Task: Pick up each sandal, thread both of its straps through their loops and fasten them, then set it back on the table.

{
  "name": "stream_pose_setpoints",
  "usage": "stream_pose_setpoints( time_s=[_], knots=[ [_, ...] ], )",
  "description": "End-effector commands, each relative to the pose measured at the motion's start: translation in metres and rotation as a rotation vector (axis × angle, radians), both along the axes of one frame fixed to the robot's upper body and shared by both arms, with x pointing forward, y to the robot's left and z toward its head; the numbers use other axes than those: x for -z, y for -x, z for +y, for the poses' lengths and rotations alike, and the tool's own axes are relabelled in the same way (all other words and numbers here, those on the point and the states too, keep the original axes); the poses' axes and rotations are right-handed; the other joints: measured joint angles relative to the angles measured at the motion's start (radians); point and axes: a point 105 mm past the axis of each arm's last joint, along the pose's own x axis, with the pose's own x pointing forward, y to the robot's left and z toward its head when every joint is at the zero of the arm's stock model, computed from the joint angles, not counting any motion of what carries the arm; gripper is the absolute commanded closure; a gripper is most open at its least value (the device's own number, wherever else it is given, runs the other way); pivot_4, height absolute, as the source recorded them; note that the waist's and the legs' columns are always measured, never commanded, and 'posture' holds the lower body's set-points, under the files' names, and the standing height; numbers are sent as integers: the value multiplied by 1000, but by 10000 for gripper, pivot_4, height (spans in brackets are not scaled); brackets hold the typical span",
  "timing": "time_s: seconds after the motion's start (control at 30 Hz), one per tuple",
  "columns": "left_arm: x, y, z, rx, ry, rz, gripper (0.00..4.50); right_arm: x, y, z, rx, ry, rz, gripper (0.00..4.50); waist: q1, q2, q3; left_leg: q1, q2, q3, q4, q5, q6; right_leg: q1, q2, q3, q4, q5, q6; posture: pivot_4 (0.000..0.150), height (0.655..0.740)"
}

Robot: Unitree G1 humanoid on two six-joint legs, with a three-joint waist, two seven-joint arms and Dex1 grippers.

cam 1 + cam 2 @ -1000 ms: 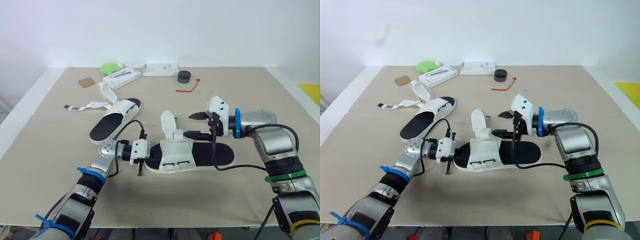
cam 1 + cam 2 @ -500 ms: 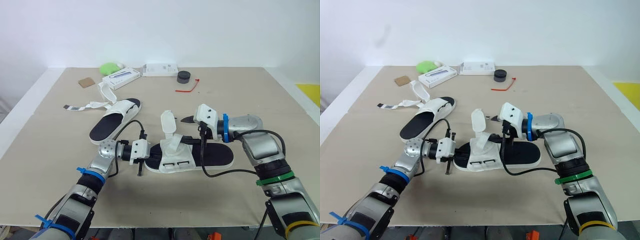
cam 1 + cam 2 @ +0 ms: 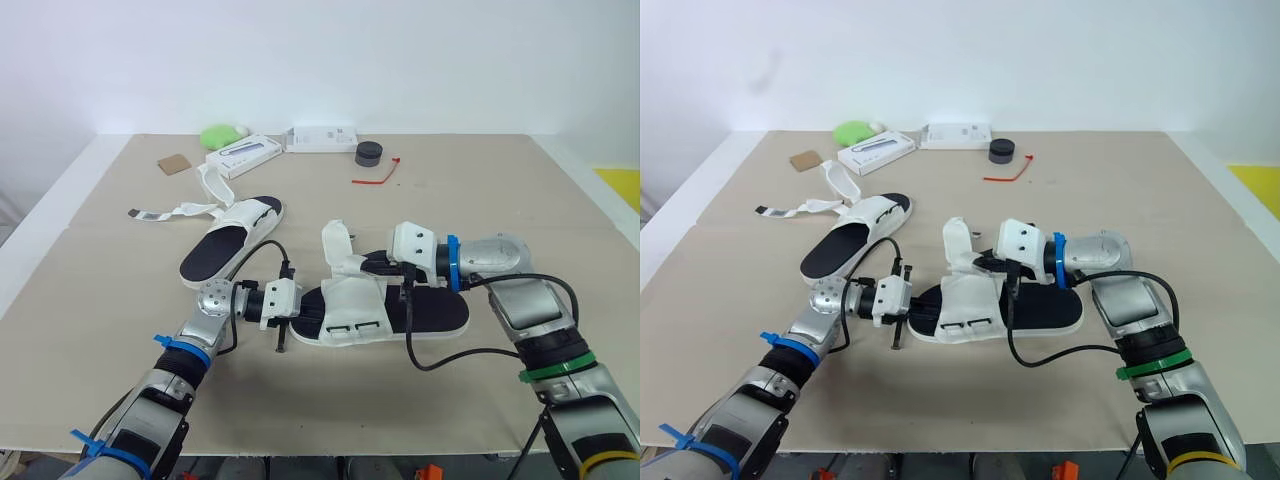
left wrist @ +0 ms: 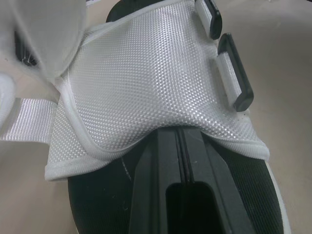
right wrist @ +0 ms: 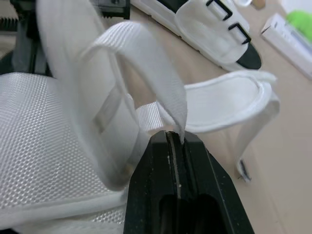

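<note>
While the near sandal [image 3: 385, 310] lies flat on the table [image 3: 100, 300] at the middle, toe end to the left, both claws are on it. The left claw [image 3: 303, 304] reaches in from the left at the toe end. Its fingers [image 4: 161, 185] are drawn narrow to a thin seam over the black footbed, tips tucked at the edge of the white mesh upper [image 4: 151, 83], pinching there. Two black-edged loops [image 4: 236, 83] sit on the mesh's side. The right claw [image 3: 372, 265] comes in from the right, just above the upper, fingers closed tight on the end of a white webbing strap [image 5: 146, 63], which arcs up and away from the tips. A broad white flap [image 3: 337, 243] stands upright on the sandal's far side.

The far sandal [image 3: 228, 240] rests to the left and farther back, its straps [image 3: 175, 211] lying loose on the table. Along the far edge sit a green object [image 3: 222, 135], two white boxes [image 3: 243, 154], a black round piece [image 3: 369, 153], a red tie [image 3: 378, 176] and a brown card [image 3: 173, 164].
</note>
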Motion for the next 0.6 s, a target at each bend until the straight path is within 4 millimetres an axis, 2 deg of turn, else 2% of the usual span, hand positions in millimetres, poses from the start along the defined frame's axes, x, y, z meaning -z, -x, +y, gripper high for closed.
stream_pose_setpoints(
  time_s=[0.03,0.13,0.3,0.6],
  knots=[
    [63,22,13,6,-208,191,45000,-19,27,7,-79,35,-251,44518,6,0,0,0,0,0,-1,0,0,0,0,0,-1,0,0,1500,7400],
    [63,22,13,12,-212,193,45000,-5,39,5,-129,148,-419,44518,11,0,0,-1,0,0,-4,-1,-1,0,0,0,-5,0,0,1500,7400],
    [61,20,10,20,-212,190,45000,4,34,-5,-157,260,-736,44518,13,-1,0,-1,0,1,-4,-1,-1,0,0,0,-6,0,0,1500,7400],
    [62,21,8,30,-213,193,45000,-18,31,-5,-129,164,-1082,44518,14,-2,1,-1,-1,0,-4,-1,-1,2,0,1,-7,1,-1,1500,7400]
  ],
)
